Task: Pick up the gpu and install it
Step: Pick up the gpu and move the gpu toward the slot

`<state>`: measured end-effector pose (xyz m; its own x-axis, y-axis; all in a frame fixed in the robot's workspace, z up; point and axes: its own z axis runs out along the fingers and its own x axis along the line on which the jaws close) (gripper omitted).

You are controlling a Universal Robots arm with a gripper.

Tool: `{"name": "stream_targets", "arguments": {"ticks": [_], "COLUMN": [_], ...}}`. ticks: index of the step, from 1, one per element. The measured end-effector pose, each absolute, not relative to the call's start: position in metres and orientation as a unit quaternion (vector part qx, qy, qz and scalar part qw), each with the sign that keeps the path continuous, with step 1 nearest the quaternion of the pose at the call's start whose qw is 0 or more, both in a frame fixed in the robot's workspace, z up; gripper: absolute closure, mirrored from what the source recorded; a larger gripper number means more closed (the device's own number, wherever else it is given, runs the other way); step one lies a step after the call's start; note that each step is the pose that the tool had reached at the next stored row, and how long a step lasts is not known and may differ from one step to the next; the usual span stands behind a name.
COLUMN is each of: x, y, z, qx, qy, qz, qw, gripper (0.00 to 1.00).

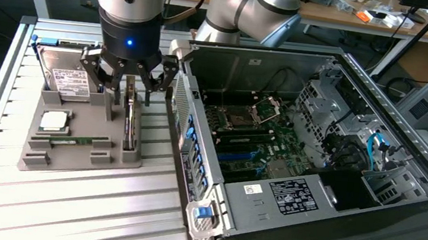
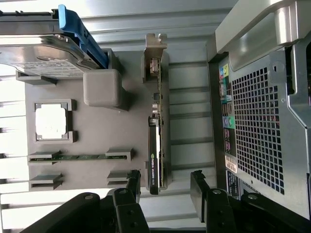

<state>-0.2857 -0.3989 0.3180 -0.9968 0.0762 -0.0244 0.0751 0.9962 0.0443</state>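
Your arm (image 1: 130, 4) stands nearly plumb over the grey tray (image 1: 59, 158), a silver tube ending in a black collar with a small blue light. The jaws are spread wide and hold nothing. Their black fingertips (image 2: 133, 185) straddle one end of the gpu (image 2: 156, 145), with a gap showing on either side (the card sits closer to one finger than the other). The gpu stands on edge in a slot of the tray, a thin dark board with a silver-tan metal bracket at the end away from the jaws. The tray is matte moulded plastic with blocky raised stops. It also carries a silver hard drive (image 1: 67, 78) with a white label, a square processor (image 1: 54, 120) and a narrow green memory stick (image 1: 76, 139). Under it, the desk (image 1: 69, 212) is ribbed aluminium slats. The open computer case (image 1: 337, 79), grey sheet metal with perforated panels, sits just beside the tray on the exterior view's right.
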Motion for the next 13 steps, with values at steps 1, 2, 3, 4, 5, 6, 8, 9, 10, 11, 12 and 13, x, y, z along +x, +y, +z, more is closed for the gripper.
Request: {"name": "stream_targets", "arguments": {"ticks": [1,2,3,4,5,6,8,9,10,11,12,13], "x": [-0.2857,-0.2857,-0.2857,-0.2857,-0.2857,-0.2857,-0.2857,-0.2857,-0.2857,-0.2857,-0.2857,-0.2857], "y": [-0.3989,-0.3989,-0.3989,-0.3989,-0.3989,-0.3989,-0.3989,-0.3989,-0.3989,-0.3989,-0.399,-0.3989], "z": [0.3177,0.3175,0.3173,0.3171,0.3169,0.3167,0.3162,0.316,0.3158,0.3156,0.3154,0.3152], "qx": [0.038,0.038,0.038,0.038,0.038,0.038,0.038,0.038,0.038,0.038,0.038,0.038], "qy": [0.999,0.999,0.999,0.999,0.999,0.999,0.999,0.999,0.999,0.999,0.999,0.999], "qz": [0.022,0.022,0.022,0.022,0.022,0.022,0.022,0.022,0.022,0.022,0.022,0.022], "qw": [0.013,0.013,0.013,0.013,0.013,0.013,0.013,0.013,0.013,0.013,0.013,0.013], "gripper": [0.46,0.46,0.46,0.46,0.46,0.46,0.46,0.46,0.46,0.46,0.46,0.46]}}
